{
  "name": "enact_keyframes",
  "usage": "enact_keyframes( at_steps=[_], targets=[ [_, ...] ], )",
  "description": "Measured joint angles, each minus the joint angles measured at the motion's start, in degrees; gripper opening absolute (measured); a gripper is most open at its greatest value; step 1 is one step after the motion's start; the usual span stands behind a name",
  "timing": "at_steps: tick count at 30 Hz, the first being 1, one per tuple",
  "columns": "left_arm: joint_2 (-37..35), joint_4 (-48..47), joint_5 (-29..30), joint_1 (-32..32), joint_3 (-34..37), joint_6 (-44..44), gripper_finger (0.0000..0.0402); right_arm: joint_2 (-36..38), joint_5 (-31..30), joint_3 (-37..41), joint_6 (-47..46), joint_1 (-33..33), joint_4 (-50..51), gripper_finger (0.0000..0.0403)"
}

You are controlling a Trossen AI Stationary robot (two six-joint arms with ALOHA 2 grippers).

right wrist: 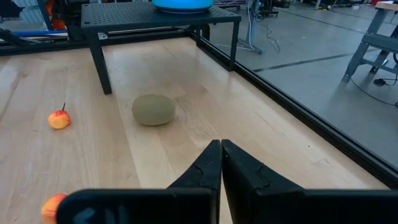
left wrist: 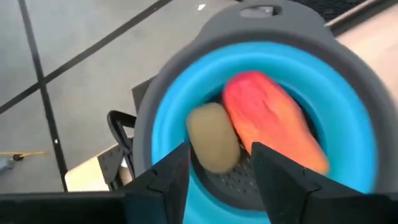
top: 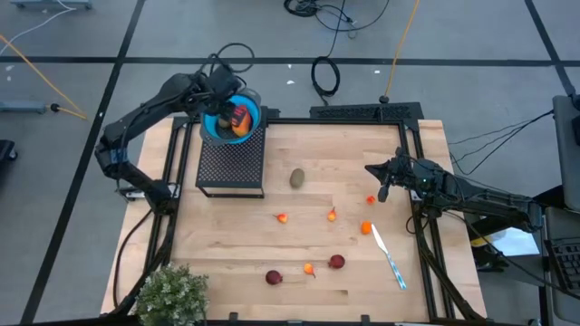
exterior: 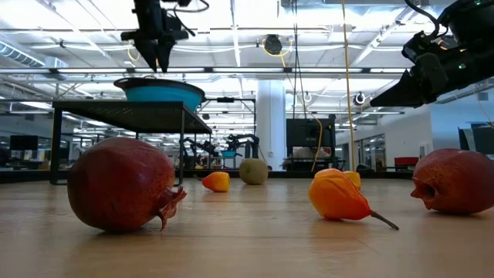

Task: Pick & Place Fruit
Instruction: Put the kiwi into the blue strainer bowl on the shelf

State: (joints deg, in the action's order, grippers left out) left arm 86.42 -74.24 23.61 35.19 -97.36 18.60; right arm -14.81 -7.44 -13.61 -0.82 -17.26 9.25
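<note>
Fruit scattered over the wooden table: olive-brown oval near the black mesh stand, two dark red balls toward the near edge, tiny orange bits in between. Red-orange oblong and a tan oval piece already sitting in the blue bowl up on the stand.

Left gripper hovering right over that bowl, fingers parted, gripping nothing. Right gripper well above the table near its right edge, fingers pinched together, empty.

Probably light hollow plastic, stiff, smooth, so likely to roll or squirt out. Best bet: pinching across the widest middle, not the stems.

No brands, labels or readable writing anywhere.
</note>
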Motion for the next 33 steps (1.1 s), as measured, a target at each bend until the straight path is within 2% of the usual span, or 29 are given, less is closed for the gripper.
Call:
enact_keyframes(
  at_steps=[21, 30, 33],
  targets=[
    [-18.0, 2.6, -1.2, -18.5, 0.5, 1.2, 0.0006, 0.0, 0.0, 0.0, 0.0, 0.0, -1.5, 0.0004],
    [-21.7, 4.2, 0.5, -27.0, 0.7, 0.5, 0.0018, 0.0, 0.1, 0.0, -0.4, 0.0, -6.5, 0.0004],
    [-23.1, 6.7, 1.9, -29.9, 3.2, 0.3, 0.0008, 0.0, 0.1, 0.0, -4.5, 0.0, -10.7, 0.0004]
  ],
)
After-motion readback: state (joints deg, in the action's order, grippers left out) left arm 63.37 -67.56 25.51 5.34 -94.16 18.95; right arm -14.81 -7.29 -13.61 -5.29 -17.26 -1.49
